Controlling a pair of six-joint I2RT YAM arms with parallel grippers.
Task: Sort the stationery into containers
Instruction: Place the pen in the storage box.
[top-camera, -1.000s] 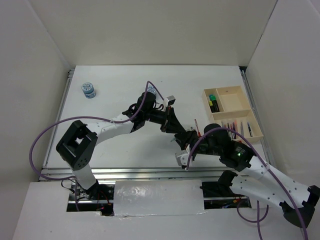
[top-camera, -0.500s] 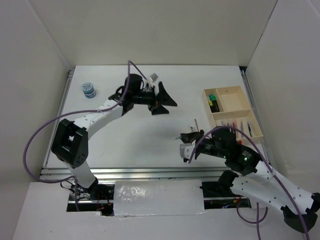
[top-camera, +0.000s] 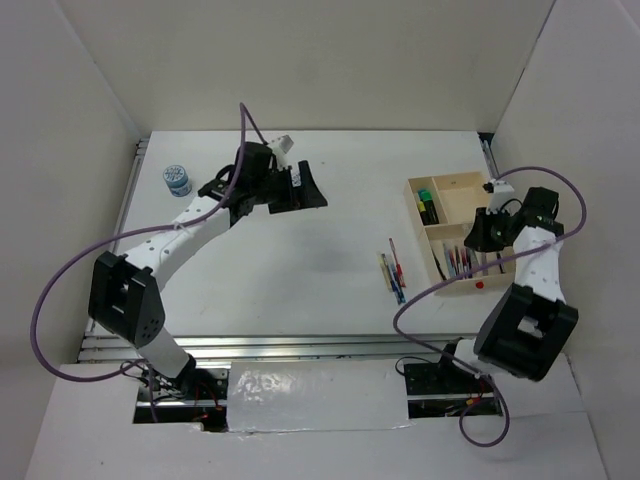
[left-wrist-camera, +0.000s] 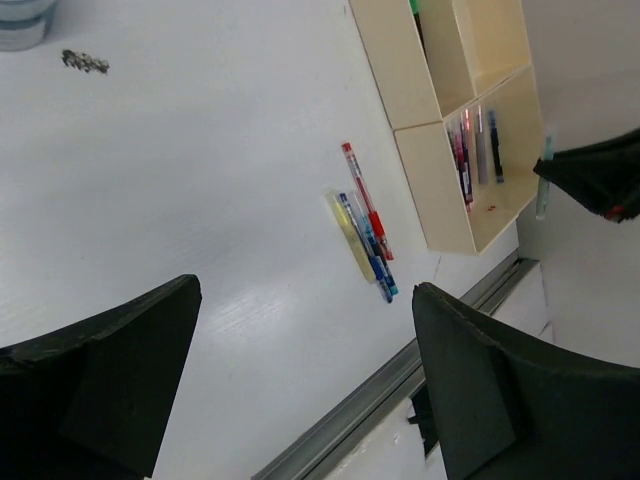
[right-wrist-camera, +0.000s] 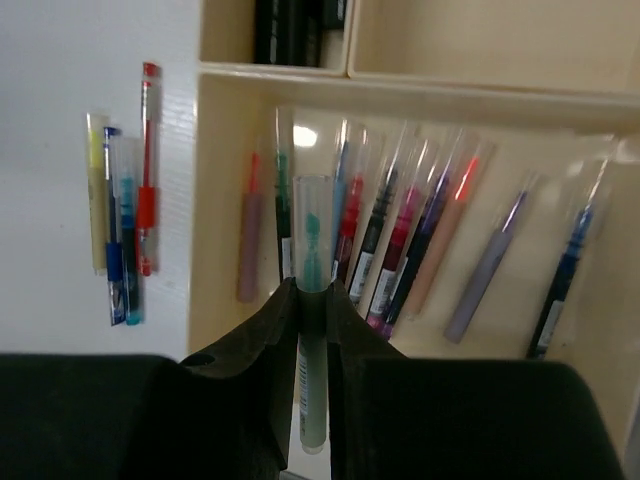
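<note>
The wooden tray (top-camera: 415, 216) stands at the right. Its near compartment (right-wrist-camera: 520, 150) holds several pens, and highlighters (top-camera: 428, 206) lie in a far one. My right gripper (right-wrist-camera: 312, 292) is shut on a clear pen with a green core (right-wrist-camera: 311, 230) and hovers over that pen compartment (top-camera: 483, 232). Four loose pens (top-camera: 392, 270), one yellow, two blue and one red, lie on the table left of the tray (right-wrist-camera: 122, 225). My left gripper (top-camera: 314, 188) is open and empty, raised over the far middle of the table (left-wrist-camera: 305, 290). A blue-white pot (top-camera: 178, 180) stands far left.
The left wrist view shows the tray (left-wrist-camera: 400, 80), the loose pens (left-wrist-camera: 365, 235), the right gripper with its pen (left-wrist-camera: 543, 178) and the table's metal front rail (left-wrist-camera: 400, 385). White walls enclose the table on three sides.
My left gripper opened and drew back to the far middle of the table. The right arm swung from the table's middle to above the tray with the pen. The loose pens are now uncovered.
</note>
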